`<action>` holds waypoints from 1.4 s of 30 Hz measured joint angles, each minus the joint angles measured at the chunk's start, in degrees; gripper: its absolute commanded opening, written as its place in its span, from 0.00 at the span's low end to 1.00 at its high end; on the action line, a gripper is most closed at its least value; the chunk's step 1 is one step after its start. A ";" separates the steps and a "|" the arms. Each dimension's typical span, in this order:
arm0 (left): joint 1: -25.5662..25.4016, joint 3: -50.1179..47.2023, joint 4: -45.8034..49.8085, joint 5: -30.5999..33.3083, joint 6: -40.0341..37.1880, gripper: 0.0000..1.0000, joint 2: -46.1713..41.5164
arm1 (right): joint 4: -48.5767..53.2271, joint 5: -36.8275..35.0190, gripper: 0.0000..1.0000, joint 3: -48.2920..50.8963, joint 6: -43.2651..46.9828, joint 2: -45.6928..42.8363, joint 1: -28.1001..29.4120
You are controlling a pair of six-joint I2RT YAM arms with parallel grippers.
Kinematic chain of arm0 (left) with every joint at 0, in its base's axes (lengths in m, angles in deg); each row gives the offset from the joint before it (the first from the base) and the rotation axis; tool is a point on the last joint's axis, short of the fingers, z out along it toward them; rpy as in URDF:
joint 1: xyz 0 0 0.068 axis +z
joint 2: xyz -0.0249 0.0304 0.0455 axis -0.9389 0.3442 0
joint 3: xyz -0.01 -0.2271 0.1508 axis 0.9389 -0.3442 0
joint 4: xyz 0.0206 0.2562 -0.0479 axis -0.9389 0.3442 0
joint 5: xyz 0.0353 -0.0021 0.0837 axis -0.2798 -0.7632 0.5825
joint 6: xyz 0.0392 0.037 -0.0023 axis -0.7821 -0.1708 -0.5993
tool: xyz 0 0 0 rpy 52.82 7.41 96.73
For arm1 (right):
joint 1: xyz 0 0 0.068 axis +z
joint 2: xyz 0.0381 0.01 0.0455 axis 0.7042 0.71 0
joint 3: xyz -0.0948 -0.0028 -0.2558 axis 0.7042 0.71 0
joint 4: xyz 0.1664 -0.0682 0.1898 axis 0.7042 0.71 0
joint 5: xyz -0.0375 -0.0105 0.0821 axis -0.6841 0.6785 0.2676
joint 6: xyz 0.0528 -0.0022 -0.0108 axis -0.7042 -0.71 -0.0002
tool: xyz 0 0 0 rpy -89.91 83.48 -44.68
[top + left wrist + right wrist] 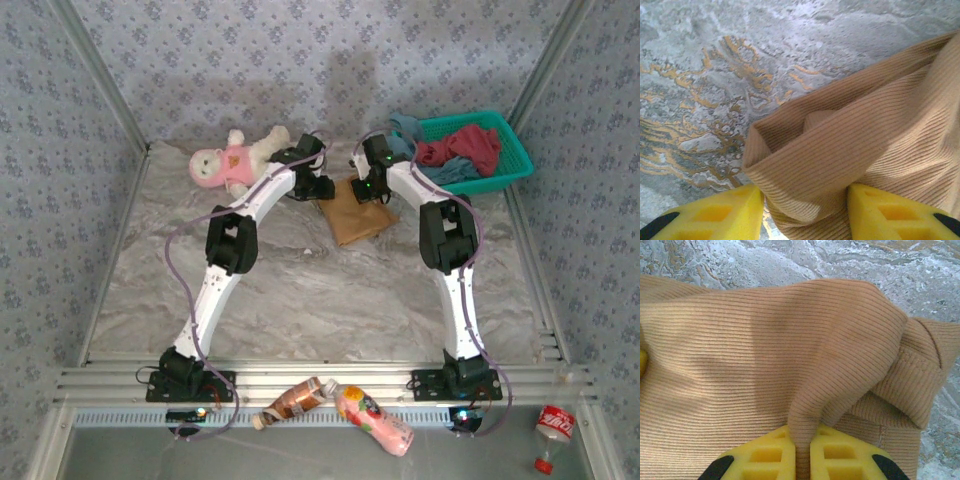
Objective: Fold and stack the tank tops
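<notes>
From the top camera you see both arms reaching to the far middle of the marble-patterned table [300, 290]. The left gripper [318, 186] and right gripper [372, 186] are both at the far edge of the tan-brown tank top [356, 218], which lies roughly flat there. To the far right, the teal basket [515, 150] holds the dark red tank top [462, 146] and the dusty blue tank top [452, 172], bunched together. The plush doll [235, 160] lies at the far left. Near the arm bases lie a brown bottle [296, 399], a pink bottle [376, 420] and a red-capped bottle [550, 428]. Their labels are too small for you to read any writing.

In the left wrist view, the yellow fingers [715, 215] stand about halfway apart. A thick fold of the ribbed tan cloth fills the gap between them and touches both.

In the right wrist view, the yellow fingers [765, 457] are nearly together, pinching a narrow raised ridge of the same top. No tag or print shows on the cloth.
</notes>
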 measured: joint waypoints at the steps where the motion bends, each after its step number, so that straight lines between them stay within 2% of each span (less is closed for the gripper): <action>1: -0.04 0.13 0.44 0.31 -0.09 0.43 0.26 | 0.00 0.00 0.14 0.00 0.00 -0.02 0.00; 5: -0.37 1.40 3.02 1.70 -0.55 0.28 0.90 | -0.11 0.02 0.19 0.59 0.04 -0.02 0.00; 7: -0.55 1.81 4.90 2.16 -1.05 0.26 0.90 | -0.76 0.07 0.25 1.53 0.26 -0.04 0.04; 10: -1.01 1.70 7.65 2.80 -1.79 0.26 0.70 | -3.08 1.09 0.39 4.37 1.07 -0.70 0.33; 13: -1.46 -2.14 9.55 3.65 -2.14 0.30 -1.95 | -4.61 2.08 0.45 7.54 1.75 -2.95 0.52; 20: -2.93 -24.22 11.30 4.48 1.31 0.40 -15.23 | -8.31 2.80 0.53 17.64 -0.04 -16.02 0.66; 24: -4.04 -38.14 9.05 3.56 5.33 0.46 -23.91 | -11.56 2.80 0.55 28.63 -6.71 -27.98 0.66; 29: -5.49 -47.84 6.80 3.21 8.44 0.53 -32.28 | -15.87 2.58 0.59 45.20 -19.17 -39.87 1.97; 31: -5.81 -49.83 6.14 3.87 8.57 0.59 -35.58 | -16.65 2.19 0.60 49.94 -23.41 -41.42 3.82; 36: -4.09 -53.48 -0.11 3.58 6.60 0.59 -42.64 | -20.37 1.49 0.60 56.06 -31.41 -41.27 8.28; 42: 0.61 -54.36 -9.99 -0.35 2.73 0.59 -38.84 | -25.16 -0.52 0.59 56.13 -34.58 -38.03 8.85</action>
